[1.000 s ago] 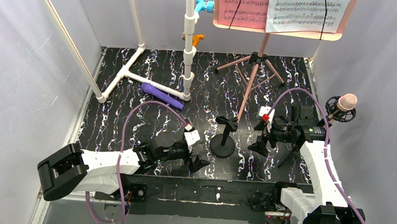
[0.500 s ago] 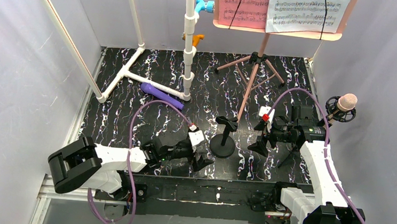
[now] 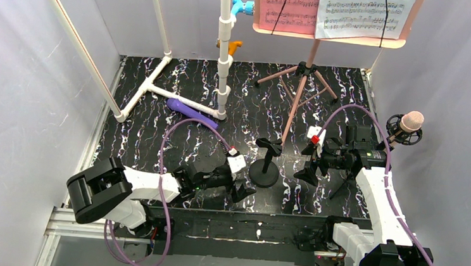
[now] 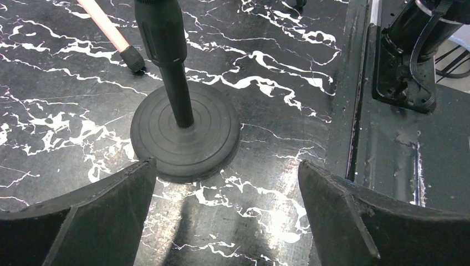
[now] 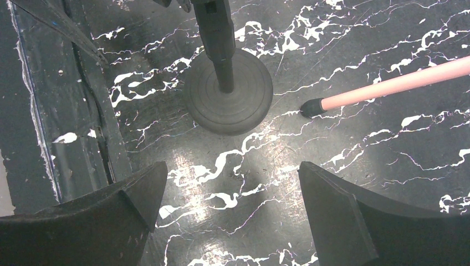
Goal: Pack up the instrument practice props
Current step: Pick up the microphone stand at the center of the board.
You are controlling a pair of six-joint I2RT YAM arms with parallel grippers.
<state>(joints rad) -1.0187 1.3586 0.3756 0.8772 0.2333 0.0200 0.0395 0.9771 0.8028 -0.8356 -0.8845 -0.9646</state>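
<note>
The pink tripod music stand stands at the back right. Its desk holds a pink sheet and a white sheet. A purple tube lies at the foot of the white pipe frame. My left gripper is open and low, just left of a black round-base stand. In the left wrist view that stand's base sits ahead of the empty left gripper. My right gripper is open on the stand's right. The right gripper is empty, with a pink stand leg beyond it.
A white pipe frame with blue and orange fittings rises at the back centre, its T-foot spreading to the left. A microphone on a black mount stands by the right wall. Purple cables loop over both arms. Grey curtain walls close in the table.
My left arm has swung right, bringing its open gripper closer to the black round-base stand. The right arm has not moved.
</note>
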